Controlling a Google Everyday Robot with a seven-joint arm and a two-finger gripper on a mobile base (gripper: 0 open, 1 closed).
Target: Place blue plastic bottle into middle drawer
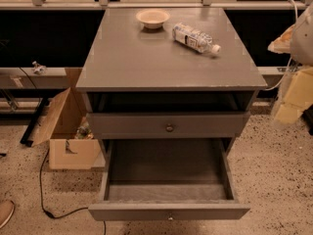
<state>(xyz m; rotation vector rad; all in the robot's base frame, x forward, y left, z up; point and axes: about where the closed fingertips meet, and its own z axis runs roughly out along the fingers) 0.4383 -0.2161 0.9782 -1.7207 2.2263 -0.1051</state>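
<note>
the middle drawer is pulled open, ready. the blue plastic bottle lies on its side on the cabinet top, far right, near the cream bowl. the gripper hangs at the right edge, well apart from the bottle; open or closed, i cannot tell. grasping and placing remain.

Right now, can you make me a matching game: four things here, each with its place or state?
1 small clear plastic bottle with blue label
2 shallow cream bowl
3 wide grey wooden drawer
4 robot's gripper

a pulled open
b lying on its side
c beside the grey cabinet, far right
d upright, at the cabinet top's back

Pairs: 1-b, 2-d, 3-a, 4-c
</note>
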